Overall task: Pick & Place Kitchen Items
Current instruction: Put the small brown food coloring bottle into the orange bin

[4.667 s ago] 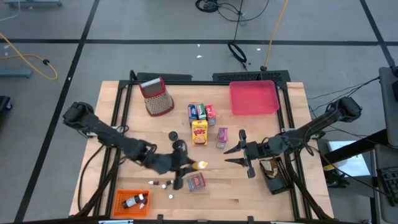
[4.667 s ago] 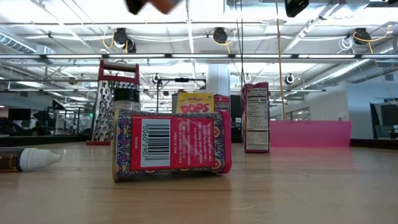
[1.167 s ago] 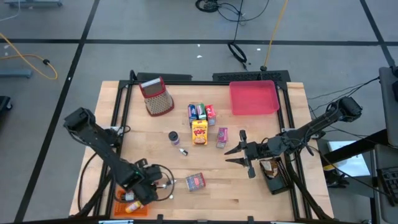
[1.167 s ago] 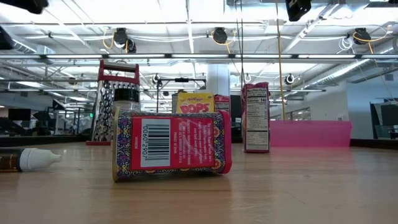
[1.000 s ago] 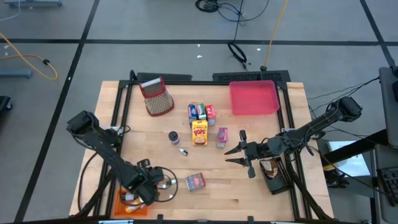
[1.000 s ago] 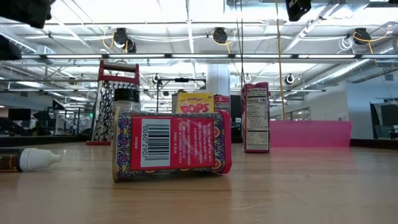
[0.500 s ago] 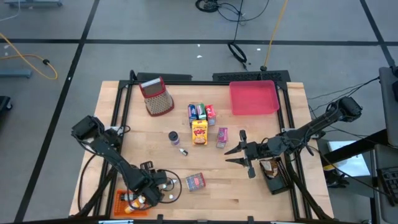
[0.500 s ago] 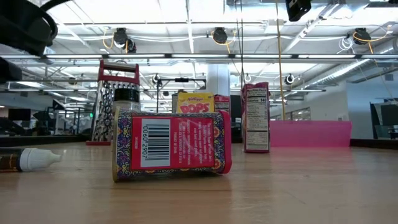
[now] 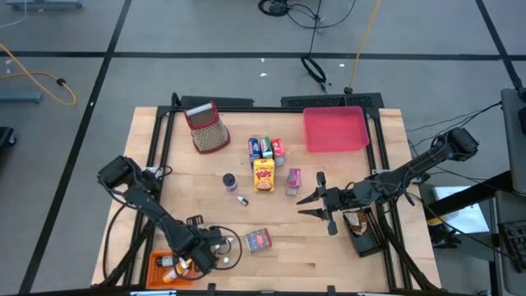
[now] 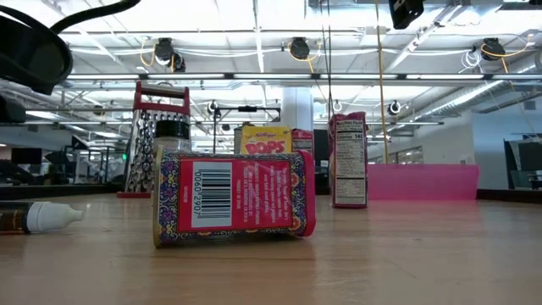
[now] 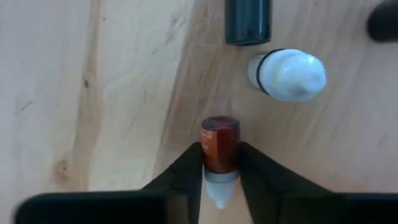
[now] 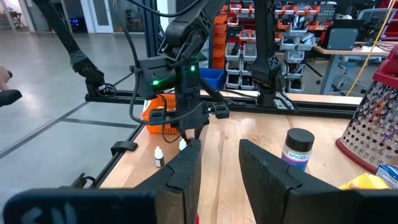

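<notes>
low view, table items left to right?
small bottle lying down → grater → red box on its side → yellow cereal box → upright packet with nutrition label → pink tray

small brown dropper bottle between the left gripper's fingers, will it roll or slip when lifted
The small brown dropper bottle lies on its side and looks round, so it would probably roll if nudged. The left gripper clamps only its narrow body, so it may pivot. Its label looks smooth, possibly slippery.
</notes>
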Action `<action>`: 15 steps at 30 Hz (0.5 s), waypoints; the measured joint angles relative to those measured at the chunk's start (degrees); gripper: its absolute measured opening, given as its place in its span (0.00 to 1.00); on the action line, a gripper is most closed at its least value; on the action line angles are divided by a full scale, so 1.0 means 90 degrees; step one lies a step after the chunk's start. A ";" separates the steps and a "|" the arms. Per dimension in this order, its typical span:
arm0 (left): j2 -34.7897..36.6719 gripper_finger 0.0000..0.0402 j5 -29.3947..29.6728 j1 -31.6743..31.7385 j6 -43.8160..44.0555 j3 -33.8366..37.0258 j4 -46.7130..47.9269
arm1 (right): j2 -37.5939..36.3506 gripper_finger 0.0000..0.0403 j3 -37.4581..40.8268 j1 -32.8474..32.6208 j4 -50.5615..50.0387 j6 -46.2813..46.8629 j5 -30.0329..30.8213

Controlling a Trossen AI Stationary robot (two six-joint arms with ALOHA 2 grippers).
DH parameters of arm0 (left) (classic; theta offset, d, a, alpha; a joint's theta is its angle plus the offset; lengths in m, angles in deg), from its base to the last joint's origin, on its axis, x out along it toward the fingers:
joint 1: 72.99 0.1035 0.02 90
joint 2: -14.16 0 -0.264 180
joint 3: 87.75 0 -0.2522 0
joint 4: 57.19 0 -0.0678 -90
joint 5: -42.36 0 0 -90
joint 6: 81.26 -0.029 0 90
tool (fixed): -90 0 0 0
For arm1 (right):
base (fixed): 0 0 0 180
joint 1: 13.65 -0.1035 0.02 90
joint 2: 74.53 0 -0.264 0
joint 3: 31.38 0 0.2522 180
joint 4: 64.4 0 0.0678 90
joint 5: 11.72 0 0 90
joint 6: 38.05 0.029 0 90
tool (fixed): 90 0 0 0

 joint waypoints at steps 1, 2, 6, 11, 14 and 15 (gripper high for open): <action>0.0000 0.17 -0.0001 0.0023 0.0000 0.0000 0.0039 | 0.0000 0.25 0.0000 0.0000 0.0000 0.0000 0.0000; 0.0001 0.13 -0.0017 0.0052 0.0003 0.0000 0.0065 | 0.0000 0.25 0.0000 0.0000 0.0002 0.0000 0.0000; 0.0005 0.10 -0.0058 0.0168 -0.0006 0.0000 0.0056 | -0.0002 0.25 0.0000 0.0000 0.0002 0.0000 0.0001; 0.0141 0.11 0.0092 0.0361 -0.0075 0.0032 0.0186 | 0.0000 0.25 0.0000 0.0000 -0.0001 0.0000 0.0000; 0.0379 0.18 -0.0021 0.0444 -0.0089 0.0032 0.0188 | 0.0000 0.25 0.0000 0.0000 -0.0002 0.0000 0.0001; 0.0471 0.19 -0.0049 0.0460 -0.0095 0.0032 0.0183 | 0.0000 0.25 0.0000 0.0000 -0.0002 0.0000 0.0001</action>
